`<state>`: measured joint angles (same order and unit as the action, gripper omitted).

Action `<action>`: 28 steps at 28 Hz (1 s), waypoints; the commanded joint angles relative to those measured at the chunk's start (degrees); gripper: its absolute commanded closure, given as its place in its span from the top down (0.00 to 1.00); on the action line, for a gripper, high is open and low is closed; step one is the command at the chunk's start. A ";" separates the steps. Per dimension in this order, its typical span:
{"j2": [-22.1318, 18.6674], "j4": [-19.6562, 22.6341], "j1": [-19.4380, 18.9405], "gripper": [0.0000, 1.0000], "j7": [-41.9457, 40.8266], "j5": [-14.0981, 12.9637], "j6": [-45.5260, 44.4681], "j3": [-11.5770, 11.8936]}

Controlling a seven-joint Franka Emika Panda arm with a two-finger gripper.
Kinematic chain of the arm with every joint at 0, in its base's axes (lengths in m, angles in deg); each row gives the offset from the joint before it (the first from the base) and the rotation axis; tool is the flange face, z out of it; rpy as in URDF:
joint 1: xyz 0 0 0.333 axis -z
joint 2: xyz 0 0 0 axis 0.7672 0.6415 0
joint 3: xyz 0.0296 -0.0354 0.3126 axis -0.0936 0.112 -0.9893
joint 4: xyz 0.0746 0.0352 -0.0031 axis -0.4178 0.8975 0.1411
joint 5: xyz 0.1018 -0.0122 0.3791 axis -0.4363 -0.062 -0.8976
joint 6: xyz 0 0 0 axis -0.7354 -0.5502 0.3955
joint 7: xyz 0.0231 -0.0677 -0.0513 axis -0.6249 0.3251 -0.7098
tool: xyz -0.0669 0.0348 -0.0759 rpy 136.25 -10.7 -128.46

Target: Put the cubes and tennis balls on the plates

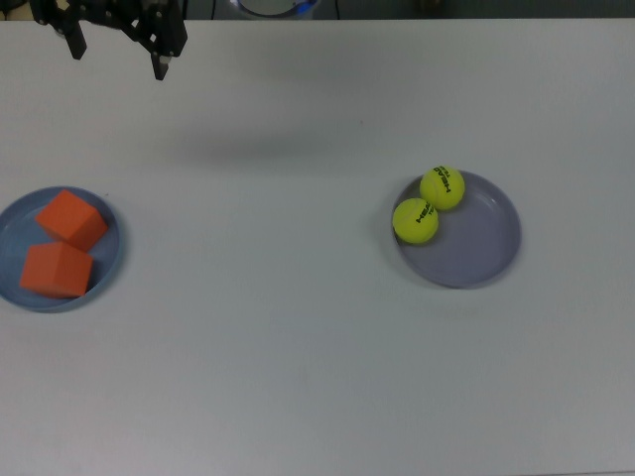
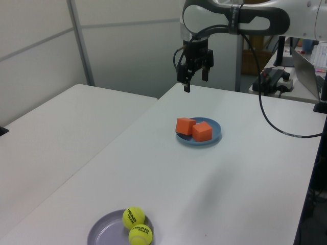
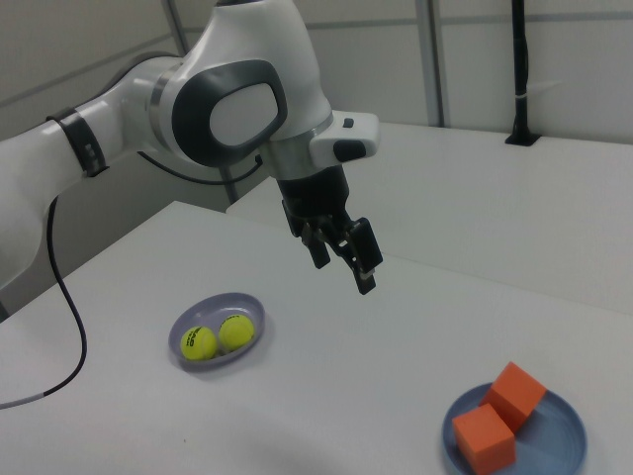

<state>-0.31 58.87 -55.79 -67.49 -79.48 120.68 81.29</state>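
**Inspector:** Status of the cubes?

**Assistant:** Both orange cubes (image 1: 62, 245) sit on the light blue plate (image 1: 109, 260), touching each other. That plate lies at the top view's left edge; in the right view (image 3: 569, 435) it is at the lower right, with the cubes (image 3: 499, 419) on its left half.

**Inspector:** And the tennis balls?

**Assistant:** Both tennis balls (image 1: 429, 204) rest on the lavender plate (image 1: 481, 243), touching, crowded against its rim on the top view's left. In the left view they (image 2: 136, 225) sit toward the left view's right side of that plate (image 2: 104, 234).

**Inspector:** Spacing between plates?

**Assistant:** Well apart on the white table (image 1: 298, 327).

**Inspector:** Gripper?

**Assistant:** The gripper (image 3: 341, 259) hangs in the air above the table, clear of both plates, near the top view's upper left corner (image 1: 114, 55). Its fingers (image 1: 159, 67) are spread apart with nothing between them. In the left view it (image 2: 194, 79) shows above the blue plate (image 2: 214, 133)
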 commanded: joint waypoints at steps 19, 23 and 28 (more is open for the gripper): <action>-1.32 0.43 -0.11 1.00 0.67 -1.43 -1.40 -0.19; -1.32 0.43 -0.11 1.00 0.67 -1.43 -1.40 -0.28; -1.76 0.34 -0.11 1.00 0.59 -1.43 -1.40 -0.28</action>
<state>-0.55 58.84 -55.80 -67.49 -79.56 120.67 81.12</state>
